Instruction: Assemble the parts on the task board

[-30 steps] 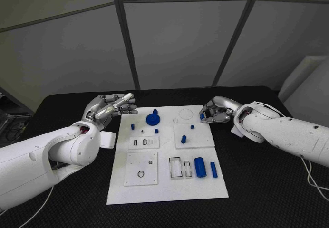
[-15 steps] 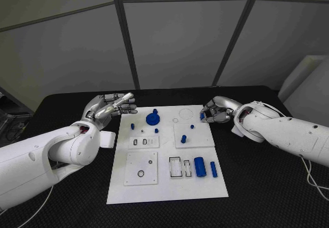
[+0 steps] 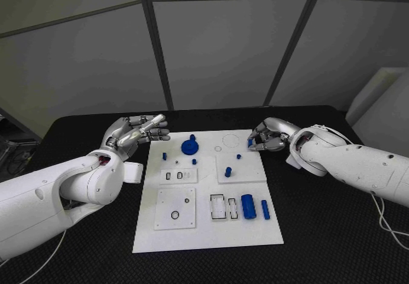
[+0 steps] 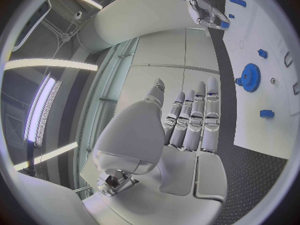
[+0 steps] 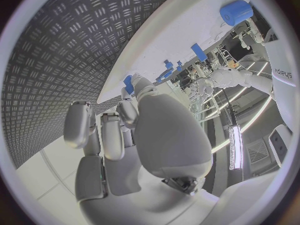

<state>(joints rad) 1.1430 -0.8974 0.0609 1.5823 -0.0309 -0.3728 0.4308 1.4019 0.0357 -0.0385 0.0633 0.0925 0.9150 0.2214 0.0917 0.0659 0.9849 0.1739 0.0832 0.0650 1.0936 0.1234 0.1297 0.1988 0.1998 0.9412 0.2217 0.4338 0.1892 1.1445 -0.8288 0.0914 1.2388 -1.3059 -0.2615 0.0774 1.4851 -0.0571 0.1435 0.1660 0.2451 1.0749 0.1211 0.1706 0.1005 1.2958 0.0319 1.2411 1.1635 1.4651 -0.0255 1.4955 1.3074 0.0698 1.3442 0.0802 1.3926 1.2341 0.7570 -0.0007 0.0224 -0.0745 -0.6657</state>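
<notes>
The white task board (image 3: pixel 208 236) lies in the middle of the black table. On it are a blue gear (image 3: pixel 190 147), a peg (image 3: pixel 227 173), a thick cylinder (image 3: pixel 248 207) and a slim bar (image 3: pixel 265 210). My right hand (image 3: pixel 271 139) hovers at the board's far right edge and pinches a small blue part (image 3: pixel 252 142); the right wrist view shows that part (image 5: pixel 129 83) at the fingertips of the hand (image 5: pixel 144 135), over the board's edge (image 5: pixel 181 30). My left hand (image 3: pixel 135 134) is raised left of the board with its fingers straight and apart, holding nothing. In the left wrist view the same hand (image 4: pixel 187 125) faces the gear (image 4: pixel 250 77).
Several smaller blue pieces (image 3: pixel 194 163) stand near the gear. Raised white panels with slots (image 3: pixel 179 176) and rectangular pockets (image 3: pixel 225 208) cover the board's nearer half. Black table (image 3: pixel 341 236) surrounds the board. A white object (image 3: pixel 379 94) stands at the far right.
My right hand has shifted slightly toward the far side with the small blue part. The left hand has hardly moved.
</notes>
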